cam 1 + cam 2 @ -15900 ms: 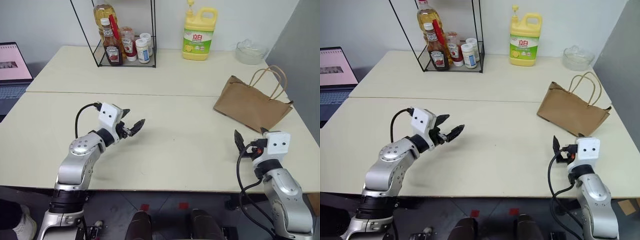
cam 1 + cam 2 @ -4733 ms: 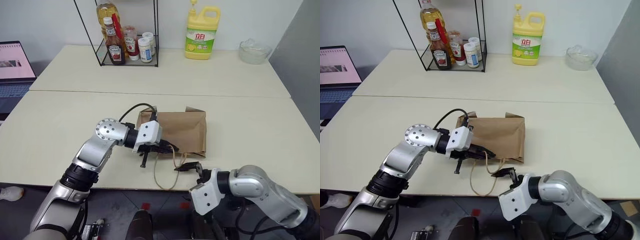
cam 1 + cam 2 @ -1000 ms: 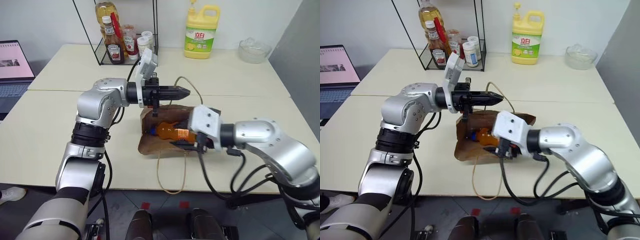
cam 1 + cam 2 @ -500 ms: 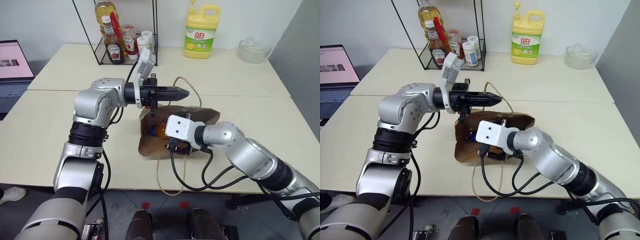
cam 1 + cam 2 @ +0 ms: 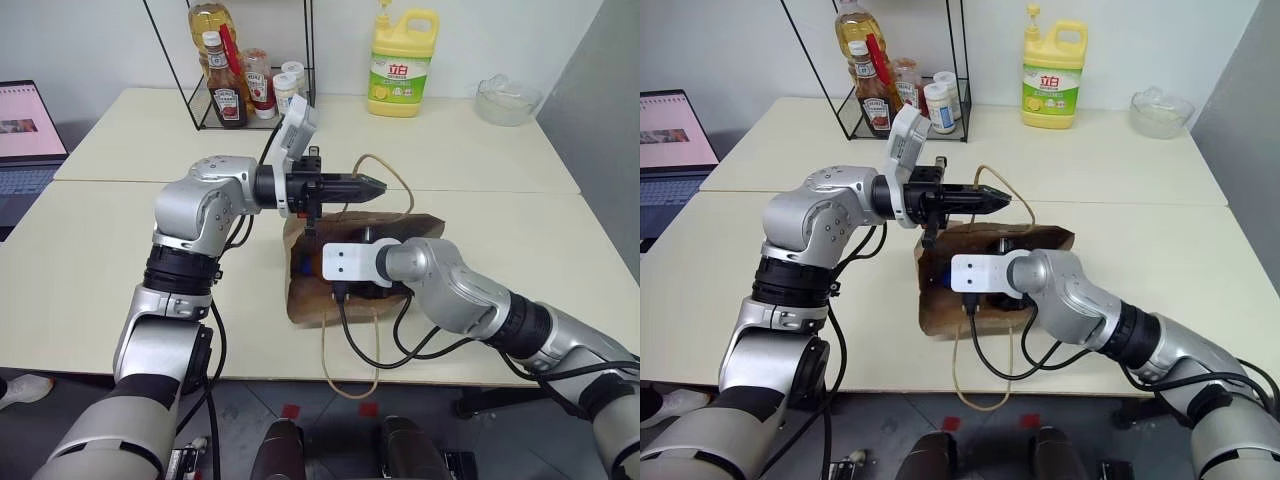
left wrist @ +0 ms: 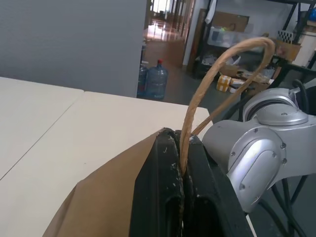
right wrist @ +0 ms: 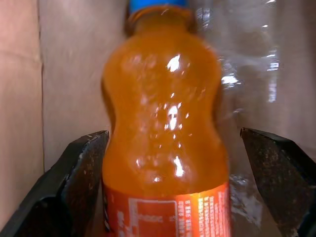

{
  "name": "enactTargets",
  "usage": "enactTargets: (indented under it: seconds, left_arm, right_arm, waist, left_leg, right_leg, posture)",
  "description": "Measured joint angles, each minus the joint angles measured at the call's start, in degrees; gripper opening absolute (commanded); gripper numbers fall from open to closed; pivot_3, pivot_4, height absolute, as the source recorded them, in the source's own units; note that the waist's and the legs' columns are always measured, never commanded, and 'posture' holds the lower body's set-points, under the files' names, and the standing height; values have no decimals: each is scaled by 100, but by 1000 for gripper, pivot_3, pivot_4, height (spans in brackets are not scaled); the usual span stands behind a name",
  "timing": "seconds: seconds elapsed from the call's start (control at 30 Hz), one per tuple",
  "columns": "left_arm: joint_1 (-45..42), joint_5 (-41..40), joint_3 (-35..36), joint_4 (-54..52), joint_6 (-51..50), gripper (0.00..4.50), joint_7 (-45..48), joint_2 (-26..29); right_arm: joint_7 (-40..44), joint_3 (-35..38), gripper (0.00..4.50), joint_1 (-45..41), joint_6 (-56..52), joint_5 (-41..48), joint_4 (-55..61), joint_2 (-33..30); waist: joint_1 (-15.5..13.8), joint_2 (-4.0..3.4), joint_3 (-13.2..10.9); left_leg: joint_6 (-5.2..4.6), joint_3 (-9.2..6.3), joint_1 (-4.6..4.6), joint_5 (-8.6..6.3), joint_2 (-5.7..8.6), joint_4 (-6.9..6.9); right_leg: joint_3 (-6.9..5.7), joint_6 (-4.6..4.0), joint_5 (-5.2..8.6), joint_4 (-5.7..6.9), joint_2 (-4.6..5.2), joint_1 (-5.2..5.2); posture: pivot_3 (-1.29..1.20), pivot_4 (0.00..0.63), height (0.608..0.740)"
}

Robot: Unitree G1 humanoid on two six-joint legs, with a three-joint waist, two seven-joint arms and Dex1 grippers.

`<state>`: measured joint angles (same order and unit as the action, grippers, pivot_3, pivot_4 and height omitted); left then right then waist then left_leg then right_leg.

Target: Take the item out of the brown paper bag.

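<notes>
The brown paper bag point(image 5: 300, 297) lies on its side at the table's middle, mouth towards me. My left gripper point(image 5: 372, 186) hovers level above it, shut on one cord handle point(image 6: 217, 79) and holding the upper wall up. My right gripper point(image 7: 171, 133) reaches into the bag's mouth; from the head, its white wrist housing point(image 5: 345, 262) covers the opening. Inside, the item point(image 7: 165, 138), an orange bottle with a blue cap point(image 7: 158, 5), lies between the open fingers point(image 7: 74, 168), one on each side. I cannot tell whether they touch it.
The bag's second handle point(image 5: 350, 365) droops over the table's front edge. At the back stand a wire rack of bottles point(image 5: 250, 80), a yellow detergent jug point(image 5: 402, 62) and a glass bowl point(image 5: 505, 100). A laptop point(image 5: 30, 130) sits far left.
My right gripper has pushed deeper into the bag and rolled, and its jaws are as wide open as before. The bottle, seen earlier in the bag's mouth, is now covered by the wrist. The left gripper has risen, turned and closed.
</notes>
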<state>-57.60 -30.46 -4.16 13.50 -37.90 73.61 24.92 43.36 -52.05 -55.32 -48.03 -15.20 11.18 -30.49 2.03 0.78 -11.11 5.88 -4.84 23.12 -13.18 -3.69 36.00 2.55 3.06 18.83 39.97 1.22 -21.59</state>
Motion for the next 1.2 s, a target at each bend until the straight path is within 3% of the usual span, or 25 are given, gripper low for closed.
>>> enactTargets:
  seconds: [0.2,0.3,0.37,0.4,0.67,1.2]
  left_arm:
    - [2,-1,0,-4,75,0,-29,-36]
    - [2,-1,0,-4,82,0,-36,-52]
    - [8,-1,0,-3,87,0,-41,-59]
    - [13,-1,0,-3,92,0,-42,-65]
    - [77,12,0,23,238,0,-46,-54]
    - [19,282,-6,572,738,0,-36,-1]
  right_arm:
    - [465,-188,4477,-210,296,-450,-515,307]
    - [605,-158,3898,-266,452,-613,-844,550]
    - [696,-104,3228,-266,546,-660,-1048,699]
    - [734,-78,3150,-267,596,-693,-1134,749]
    - [906,230,3150,-83,866,-864,-1157,830]
    - [1338,1171,3150,524,985,-753,245,286]
  waist:
    - [7,0,0]
    - [40,1,1]
    - [66,1,1]
    - [83,1,2]
    - [122,0,2]
    - [118,-1,0]
  left_leg:
    - [1,0,-3,0,0,0]
    - [0,0,-13,0,-1,0]
    - [-1,-1,-19,0,-1,0]
    - [-1,-1,-21,0,-1,0]
    - [0,-4,-18,0,0,0]
    - [7,-3,-3,4,1,-5]
  right_leg:
    - [0,0,0,1,0,1]
    - [0,0,0,4,-1,11]
    - [1,0,0,8,-1,15]
    - [1,0,0,10,-2,16]
    - [1,0,0,10,-2,16]
    - [0,0,0,-1,-1,3]
  posture:
    - [0,150,740]
    - [0,150,740]
    - [0,150,740]
    - [0,150,740]
    - [0,150,740]
    - [0,150,740]
